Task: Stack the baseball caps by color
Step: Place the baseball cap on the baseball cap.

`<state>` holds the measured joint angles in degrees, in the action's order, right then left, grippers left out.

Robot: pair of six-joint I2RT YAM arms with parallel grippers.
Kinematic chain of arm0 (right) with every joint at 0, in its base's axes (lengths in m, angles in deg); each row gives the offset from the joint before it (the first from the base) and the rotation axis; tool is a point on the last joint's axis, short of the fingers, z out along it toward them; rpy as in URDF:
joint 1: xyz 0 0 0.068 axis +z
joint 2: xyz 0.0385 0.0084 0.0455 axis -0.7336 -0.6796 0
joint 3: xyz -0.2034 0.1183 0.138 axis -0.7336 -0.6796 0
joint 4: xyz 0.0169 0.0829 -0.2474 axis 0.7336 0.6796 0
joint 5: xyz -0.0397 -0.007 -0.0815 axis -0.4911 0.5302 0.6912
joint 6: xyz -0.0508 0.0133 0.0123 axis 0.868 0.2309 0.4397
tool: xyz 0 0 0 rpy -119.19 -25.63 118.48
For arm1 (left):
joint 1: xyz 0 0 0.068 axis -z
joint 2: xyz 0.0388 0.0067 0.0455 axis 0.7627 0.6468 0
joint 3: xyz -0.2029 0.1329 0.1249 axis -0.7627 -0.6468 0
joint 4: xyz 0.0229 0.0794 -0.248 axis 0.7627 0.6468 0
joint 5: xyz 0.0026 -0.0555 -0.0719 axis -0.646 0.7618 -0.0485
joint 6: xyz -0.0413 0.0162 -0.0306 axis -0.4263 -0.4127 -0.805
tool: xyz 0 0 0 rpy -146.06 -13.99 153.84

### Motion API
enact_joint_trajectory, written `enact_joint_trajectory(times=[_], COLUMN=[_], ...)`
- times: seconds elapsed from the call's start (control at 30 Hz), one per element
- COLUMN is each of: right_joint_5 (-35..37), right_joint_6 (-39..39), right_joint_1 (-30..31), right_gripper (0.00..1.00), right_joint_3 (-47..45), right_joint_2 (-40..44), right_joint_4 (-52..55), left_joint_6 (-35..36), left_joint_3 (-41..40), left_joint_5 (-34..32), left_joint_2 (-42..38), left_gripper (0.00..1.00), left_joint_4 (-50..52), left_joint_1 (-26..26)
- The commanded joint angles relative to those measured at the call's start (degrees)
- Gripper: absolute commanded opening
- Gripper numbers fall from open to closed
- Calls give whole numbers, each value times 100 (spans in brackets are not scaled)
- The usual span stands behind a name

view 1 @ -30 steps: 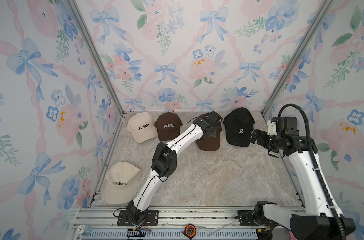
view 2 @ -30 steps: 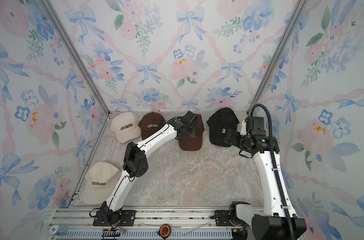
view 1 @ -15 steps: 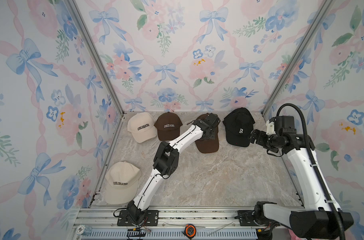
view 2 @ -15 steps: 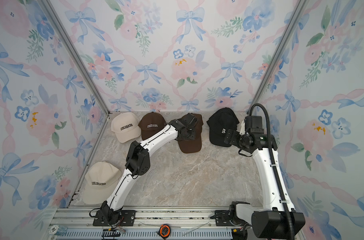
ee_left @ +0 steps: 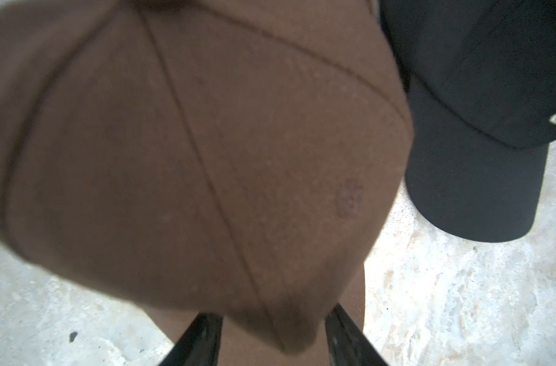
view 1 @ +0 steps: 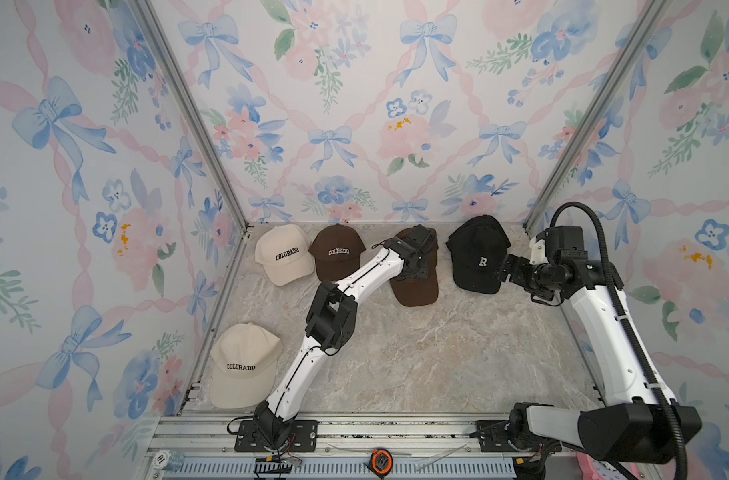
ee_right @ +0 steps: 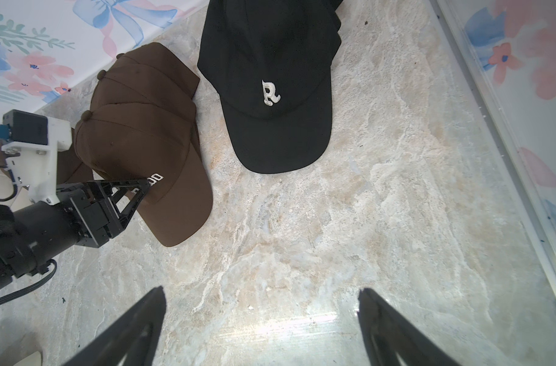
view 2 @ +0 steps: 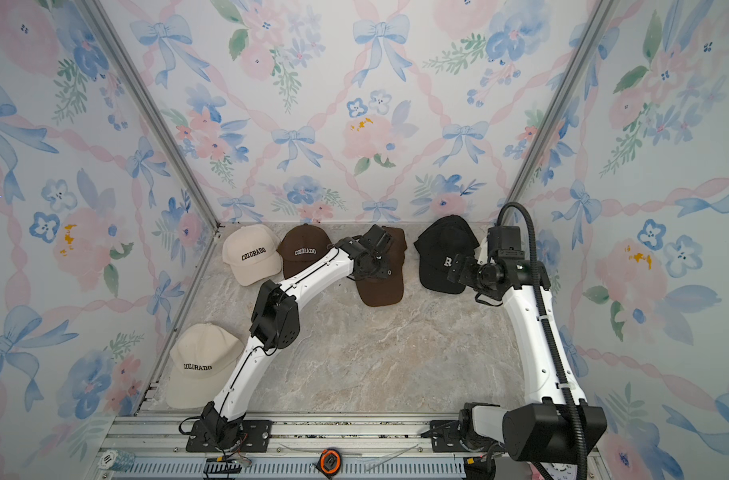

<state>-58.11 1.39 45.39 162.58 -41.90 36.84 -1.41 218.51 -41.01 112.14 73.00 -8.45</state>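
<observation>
On the table (ee_right: pixel 381 221), the far-centre brown cap stack (ee_right: pixel 143 126) could be dragged askew if snagged by the left claw (ee_right: pixel 140 190), seemingly parted at its front, while the empty right claw (ee_right: pixel 261 289) is held wide open near the black cap (ee_right: pixel 280 133).

Marble floor (view 1: pixel 458 357): left bare at centre and front. Back row is blocked by cream cap (view 1: pixel 281 255), brown cap (view 1: pixel 336 253), brown stack (view 1: pixel 417 291), black caps (view 1: pixel 477 253). Left half is crossed by the left arm (view 1: pixel 367 274) beside a second cream cap (view 1: pixel 242 365).
</observation>
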Motion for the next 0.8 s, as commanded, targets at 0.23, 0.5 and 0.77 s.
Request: enact_joint_trajectory(times=[0.23, 0.5, 0.77], right_joint_5=[179, 197, 273], right_joint_6=[-174, -304, -422], right_joint_1=[189, 244, 432], right_gripper=[96, 96, 96], right_joint_3=[148, 114, 162], right_joint_2=[17, 12, -88], right_joint_4=[-17, -138, -242], left_joint_6=[186, 504, 792], left_joint_3=[59, -194, -311], left_joint_5=[128, 9, -40], left_joint_2=[31, -269, -542], left_gripper=[15, 0, 0], left_joint_4=[34, 37, 47], left_joint_1=[-96, -121, -135])
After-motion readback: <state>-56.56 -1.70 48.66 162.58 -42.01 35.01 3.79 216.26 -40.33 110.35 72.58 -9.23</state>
